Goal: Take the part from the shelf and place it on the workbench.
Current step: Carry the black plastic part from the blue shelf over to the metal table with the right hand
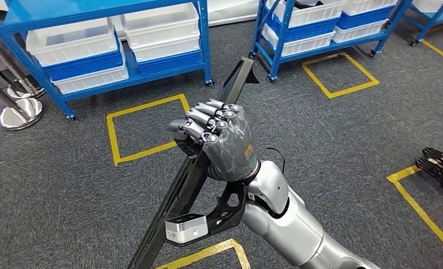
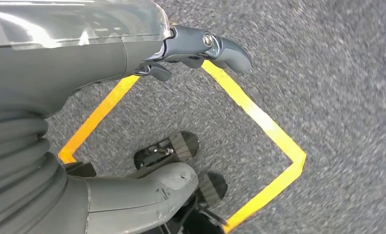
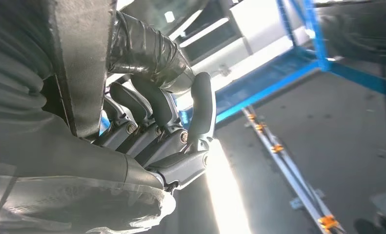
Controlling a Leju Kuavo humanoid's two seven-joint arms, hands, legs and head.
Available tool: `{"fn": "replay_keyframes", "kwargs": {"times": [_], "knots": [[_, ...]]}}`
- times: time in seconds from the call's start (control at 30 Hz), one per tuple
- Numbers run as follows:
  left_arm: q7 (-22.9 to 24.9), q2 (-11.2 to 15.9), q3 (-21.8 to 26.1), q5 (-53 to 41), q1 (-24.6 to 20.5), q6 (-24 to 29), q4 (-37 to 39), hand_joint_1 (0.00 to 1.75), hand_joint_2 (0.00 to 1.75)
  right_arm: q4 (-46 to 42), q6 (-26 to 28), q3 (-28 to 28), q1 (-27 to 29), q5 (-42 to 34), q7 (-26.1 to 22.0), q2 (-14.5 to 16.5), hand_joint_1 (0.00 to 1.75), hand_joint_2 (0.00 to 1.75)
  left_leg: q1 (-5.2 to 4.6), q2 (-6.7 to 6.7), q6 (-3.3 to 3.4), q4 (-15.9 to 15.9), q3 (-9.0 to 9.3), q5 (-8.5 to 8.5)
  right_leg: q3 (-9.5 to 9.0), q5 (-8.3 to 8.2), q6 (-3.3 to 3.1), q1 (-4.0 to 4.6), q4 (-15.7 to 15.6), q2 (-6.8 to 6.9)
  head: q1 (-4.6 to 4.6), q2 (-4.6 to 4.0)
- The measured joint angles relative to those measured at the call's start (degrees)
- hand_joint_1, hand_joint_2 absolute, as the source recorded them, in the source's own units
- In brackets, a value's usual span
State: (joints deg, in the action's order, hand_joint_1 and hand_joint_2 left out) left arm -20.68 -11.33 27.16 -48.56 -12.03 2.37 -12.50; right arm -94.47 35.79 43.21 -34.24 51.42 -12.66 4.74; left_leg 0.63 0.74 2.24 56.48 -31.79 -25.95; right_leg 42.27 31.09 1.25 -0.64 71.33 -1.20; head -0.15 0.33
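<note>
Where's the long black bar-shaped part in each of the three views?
Head view: the long black bar-shaped part runs diagonally from bottom centre up toward the blue shelves, gripped mid-length by the right hand.
Left wrist view: not in it.
Right wrist view: the dark slab crossing the curled fingers.
Shared landmark: the blue shelves.

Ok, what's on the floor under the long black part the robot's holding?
Grey carpet with yellow taped squares. The part and the right hand gripping it cover the strip of floor directly beneath them.
</note>
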Motion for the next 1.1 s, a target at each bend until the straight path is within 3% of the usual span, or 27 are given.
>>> {"fn": "replay_keyframes", "kwargs": {"times": [0.03,0.07,0.13,0.17,0.2,0.27,0.33,0.4,0.47,0.53,0.57,0.6,0.63,0.7,0.77,0.83,0.87,0.9,0.97,1.0,1.07,1.1], "knots": [[0.0,0.0,0.0,0.0,0.0,0.1,0.0,0.00,1.75,0.0,0.0,0.0,0.0,0.0,0.0,0.0,1.75,1.75,-0.03,0.76,0.00,0.1,-0.04,-0.07,1.13,0.65,0.23,-0.23,2.4,0.42,0.01,0.00],[0.0,0.0,0.0,0.0,0.0,0.2,0.0,0.00,1.75,0.0,-0.1,0.0,0.1,0.0,0.0,-0.1,1.75,1.75,-0.02,1.50,-0.07,0.2,-0.07,-0.17,1.31,0.27,0.46,-0.50,2.9,0.74,0.01,0.00],[-0.1,0.0,0.0,0.0,0.0,0.3,0.0,0.00,1.75,0.0,-0.1,0.0,0.1,0.0,0.0,-0.1,1.75,1.75,0.08,2.83,-0.42,0.7,-0.10,-0.53,-1.49,-2.88,0.87,-0.99,-2.0,1.80,0.02,0.00],[-0.1,0.0,0.0,-0.1,-0.1,0.3,0.0,0.00,1.75,0.0,-0.1,0.0,0.0,0.0,0.0,-0.1,1.75,1.75,0.03,3.39,-0.77,1.1,-0.18,-0.86,-3.50,-4.17,0.91,-0.92,-5.7,3.06,0.01,0.00],[-0.1,0.0,0.0,-0.1,-0.1,0.2,0.0,0.00,1.75,0.0,-0.1,0.0,-0.1,0.0,0.0,-0.1,1.75,1.75,-0.07,3.86,-1.19,1.6,-0.28,-1.22,-5.03,-5.06,0.71,-0.84,-8.6,3.91,-0.01,0.00],[0.1,0.0,0.0,-0.4,-0.1,0.2,0.0,0.00,1.75,0.0,-0.1,0.0,0.0,0.2,0.0,-0.1,1.75,1.75,-0.27,4.71,-2.00,2.1,-0.35,-1.71,-5.99,-5.16,0.01,-0.40,-10.8,4.53,-0.03,0.00],[0.3,0.0,0.0,-0.8,-0.1,0.0,0.0,0.00,1.75,0.0,-0.1,0.0,0.1,0.3,-0.1,-0.1,1.75,1.75,-0.09,5.34,-2.62,2.2,-0.24,-1.93,-5.79,-5.38,-0.77,-0.35,-10.9,3.23,-0.03,0.00],[0.3,-0.1,0.0,-1.1,-0.1,0.0,0.0,0.00,1.75,0.0,-0.1,0.0,0.1,0.3,-0.1,-0.1,1.75,1.75,0.24,3.57,-3.14,3.9,-0.83,-3.58,-5.78,-5.71,-1.46,-0.51,-11.3,2.15,-0.04,0.00],[0.3,0.0,0.0,-1.0,0.1,0.0,0.0,0.00,1.75,0.0,-0.1,0.2,0.1,0.3,-0.1,0.0,1.75,1.75,0.42,0.80,-3.35,9.8,-3.32,-7.17,-5.70,-5.94,-1.92,-0.53,-11.4,1.06,-0.03,0.00],[0.0,0.0,0.0,-0.7,0.2,0.4,0.0,0.00,1.75,0.1,-0.4,0.4,0.3,0.2,-0.3,0.1,1.75,1.75,0.43,-0.12,-3.34,16.6,-6.53,-9.70,-5.51,-6.02,-2.11,-0.33,-11.3,-0.29,-0.03,0.00],[-0.2,0.0,0.0,-0.5,0.3,0.6,0.0,0.00,1.75,0.2,-0.6,0.5,0.3,0.1,-0.3,0.1,1.75,1.75,0.43,-0.25,-3.24,17.8,-7.19,-9.47,-5.45,-6.03,-2.13,-0.24,-11.2,-1.07,-0.03,0.00],[-0.4,0.0,0.0,-0.3,0.2,0.8,0.0,0.00,1.75,0.2,-0.9,0.7,0.3,0.0,-0.4,0.1,1.75,1.75,0.43,-0.38,-3.09,16.8,-6.83,-8.17,-5.43,-6.04,-2.13,-0.19,-11.1,-1.85,-0.03,0.00],[-0.5,0.0,0.0,-0.1,0.2,1.0,0.0,0.00,1.75,0.2,-1.0,0.8,0.3,-0.1,-0.5,0.2,1.75,1.75,0.43,-0.75,-2.86,13.9,-5.56,-6.11,-5.44,-6.04,-2.13,-0.16,-11.0,-2.61,-0.03,0.00],[-0.6,0.0,0.0,0.2,0.0,1.3,0.0,0.00,1.75,0.3,-1.2,1.0,0.2,-0.3,-0.7,0.4,1.75,1.75,0.50,-3.25,-2.32,6.8,-2.53,-2.77,-5.35,-6.13,-1.93,-0.19,-10.9,-3.97,-0.02,0.00],[-0.6,-0.1,0.0,0.5,0.0,1.5,0.0,0.00,1.75,0.4,-1.4,1.1,0.0,-0.5,-0.8,0.6,1.75,1.75,0.46,-5.34,-2.02,3.3,-1.06,-2.01,-4.90,-6.50,-1.28,-0.42,-10.9,-5.18,-0.02,0.00],[-0.7,-0.4,0.0,0.7,0.1,1.3,0.0,0.00,1.75,0.5,-1.6,1.3,0.0,-0.7,-0.9,0.7,1.75,1.75,0.33,-4.79,-1.67,2.6,-0.74,-1.87,-4.52,-7.04,-0.35,-0.67,-11.3,-6.37,-0.03,0.00],[-0.7,-0.6,0.0,0.6,0.1,1.2,0.0,0.00,1.75,0.5,-1.6,1.4,0.0,-0.7,-1.0,0.6,1.75,1.75,0.35,-4.10,-1.32,2.2,-0.59,-1.54,-4.38,-7.02,-0.04,-0.66,-11.2,-5.98,-0.02,0.00],[-0.8,-0.9,0.0,0.5,0.1,1.0,0.0,0.00,1.75,0.5,-1.6,1.4,-0.1,-0.7,-1.0,0.6,1.75,1.75,0.39,-3.40,-0.94,1.7,-0.42,-1.20,-3.96,-6.41,0.14,-0.51,-10.5,-4.74,0.01,0.00],[-0.8,-1.3,0.0,0.2,0.1,0.6,0.0,0.00,1.75,0.6,-1.5,1.4,-0.2,-0.7,-1.0,0.5,1.75,1.75,0.31,-1.75,-0.36,1.1,-0.26,-0.79,-1.59,-3.21,0.26,-0.22,-5.4,-1.16,0.05,0.00],[-0.8,-1.4,0.0,0.1,0.3,0.4,0.0,0.00,1.75,0.6,-1.5,1.5,-0.2,-0.7,-1.0,0.5,1.75,1.75,0.19,-0.93,-0.21,1.0,-0.31,-0.78,0.11,-1.28,0.35,-0.16,-1.7,-0.03,0.06,0.00],[-0.5,-1.5,0.0,0.0,0.7,-0.2,0.0,0.00,1.75,0.7,-1.2,1.5,0.1,-0.7,-1.0,0.4,1.75,1.75,0.01,0.83,-0.09,1.1,-0.44,-0.85,2.25,0.49,0.51,-0.19,3.3,0.74,0.05,0.00],[-0.4,-1.5,0.0,0.0,0.7,-0.5,0.0,0.00,1.75,0.7,-1.1,1.5,0.3,-0.6,-1.0,0.3,1.75,1.75,-0.03,1.67,-0.12,1.2,-0.47,-0.91,1.80,-0.16,0.52,-0.19,3.0,0.97,0.05,0.00]]}}
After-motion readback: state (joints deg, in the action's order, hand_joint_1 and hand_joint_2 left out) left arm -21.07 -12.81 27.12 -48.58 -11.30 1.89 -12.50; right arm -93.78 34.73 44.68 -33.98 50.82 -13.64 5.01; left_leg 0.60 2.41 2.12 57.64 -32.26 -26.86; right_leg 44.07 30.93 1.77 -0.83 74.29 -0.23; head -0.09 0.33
